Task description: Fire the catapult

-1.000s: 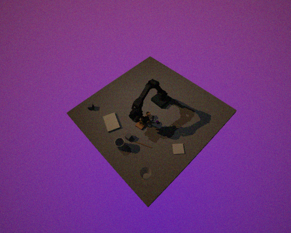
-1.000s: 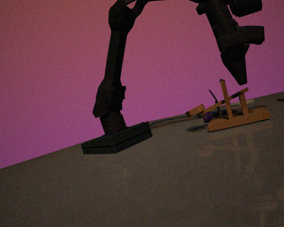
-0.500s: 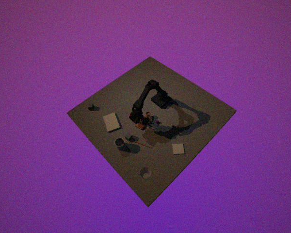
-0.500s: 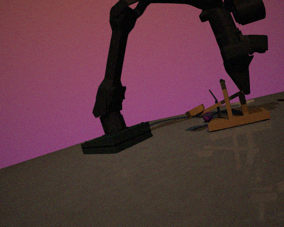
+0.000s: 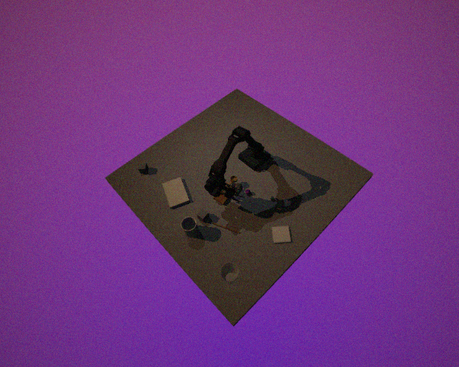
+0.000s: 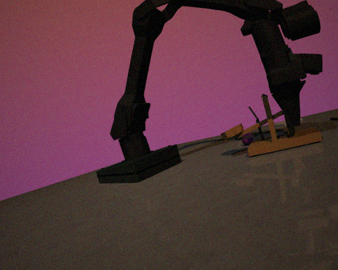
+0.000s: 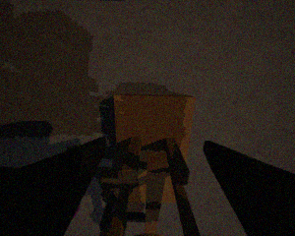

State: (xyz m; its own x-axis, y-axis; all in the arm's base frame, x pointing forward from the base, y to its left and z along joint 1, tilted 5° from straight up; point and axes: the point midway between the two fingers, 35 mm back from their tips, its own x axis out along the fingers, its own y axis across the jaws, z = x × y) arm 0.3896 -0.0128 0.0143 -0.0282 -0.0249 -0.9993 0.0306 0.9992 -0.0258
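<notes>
The orange wooden catapult (image 6: 283, 143) (image 5: 222, 198) (image 7: 152, 120) stands on the table close to the arm's base (image 6: 139, 167). Its throwing arm slopes down to a box-shaped bucket (image 6: 232, 131) near the table top. The small purple ball (image 6: 247, 138) (image 5: 247, 192) lies on the table beside the catapult's base, under the throwing arm, not in the bucket. My gripper (image 6: 291, 130) (image 7: 154, 144) is open and empty, lowered over the catapult's far end with a finger on either side of the frame. A mug with a pale rim (image 5: 188, 223) stands near the table's front left.
Two pale flat boxes (image 5: 175, 192) (image 5: 281, 233) lie on the table (image 5: 301, 157). A second cup (image 5: 230, 272) sits near the front corner. A small dark block (image 5: 207, 216), a thin stick (image 5: 222, 225) and a dark object (image 5: 144, 170) lie to the left.
</notes>
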